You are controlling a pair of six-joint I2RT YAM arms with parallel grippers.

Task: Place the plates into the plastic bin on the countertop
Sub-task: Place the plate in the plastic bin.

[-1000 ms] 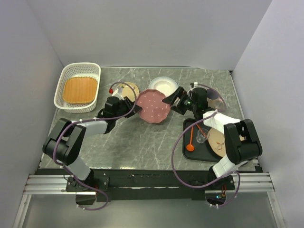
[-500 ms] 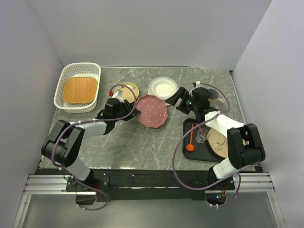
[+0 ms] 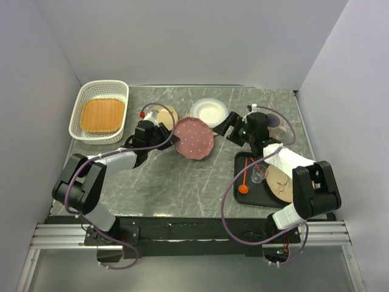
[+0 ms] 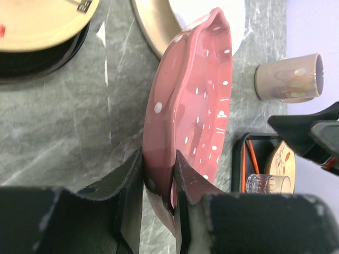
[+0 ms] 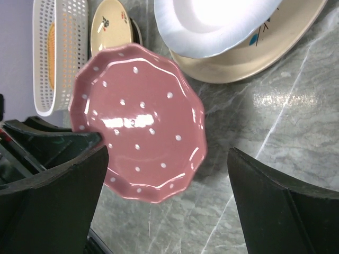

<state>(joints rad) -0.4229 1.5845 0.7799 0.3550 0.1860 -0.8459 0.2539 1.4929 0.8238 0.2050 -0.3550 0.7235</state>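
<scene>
My left gripper (image 3: pixel 170 141) is shut on the near rim of the pink polka-dot plate (image 3: pixel 194 139), which hangs tilted just above the countertop (image 3: pixel 182 182). The left wrist view shows the plate (image 4: pixel 196 106) on edge, with its rim pinched in the left gripper (image 4: pixel 159 159). My right gripper (image 3: pixel 226 129) stands open to the right of that plate, not touching it; in its own view the plate (image 5: pixel 137 121) shows between the right gripper's (image 5: pixel 167 150) fingers. The plastic bin (image 3: pixel 85 97) at the far left holds an orange-brown squarish plate (image 3: pixel 102 115).
A blue-and-cream plate (image 3: pixel 208 112) and a small tan plate (image 3: pixel 163 114) on a dark one lie behind the pink plate. At the right, a black tray (image 3: pixel 240 161) carries an orange spoon (image 3: pixel 244 182), a glass (image 3: pixel 259 174) and a sprig plate (image 3: pixel 281 180). A mug (image 3: pixel 275 128) stands behind it.
My right gripper has drawn back to the right, away from the pink plate's edge. The plate stays in my left gripper and has shifted only slightly.
</scene>
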